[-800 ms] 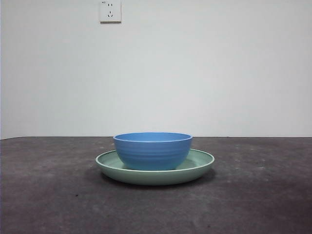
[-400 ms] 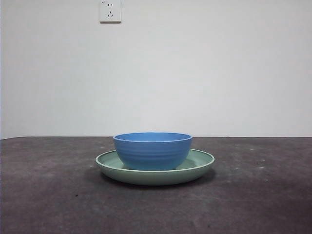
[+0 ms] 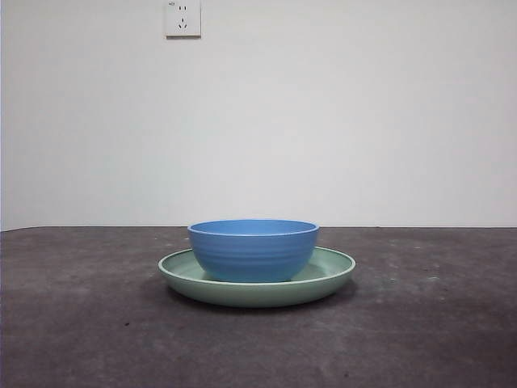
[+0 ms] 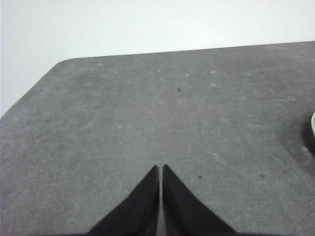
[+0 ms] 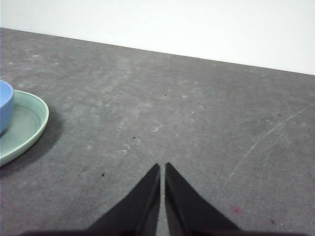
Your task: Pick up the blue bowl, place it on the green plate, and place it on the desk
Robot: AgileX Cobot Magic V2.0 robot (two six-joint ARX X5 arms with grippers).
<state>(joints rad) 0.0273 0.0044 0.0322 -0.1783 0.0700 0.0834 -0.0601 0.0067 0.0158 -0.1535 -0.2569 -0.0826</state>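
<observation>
The blue bowl [image 3: 253, 249] stands upright inside the green plate [image 3: 329, 273], which rests on the desk [image 3: 81, 323] at the middle of the front view. No arm shows in the front view. My left gripper [image 4: 161, 168] is shut and empty over bare desk; only a sliver of the plate's rim [image 4: 313, 124] shows in its view. My right gripper [image 5: 162, 167] is shut and empty over bare desk, apart from the plate [image 5: 27, 123] and the bowl's edge [image 5: 5, 105].
A white wall stands behind the desk, with a power socket [image 3: 182, 18] high up. The desk's rounded corner [image 4: 61, 63] shows in the left wrist view. A faint pale scratch [image 5: 256, 142] runs across the desk near the right gripper.
</observation>
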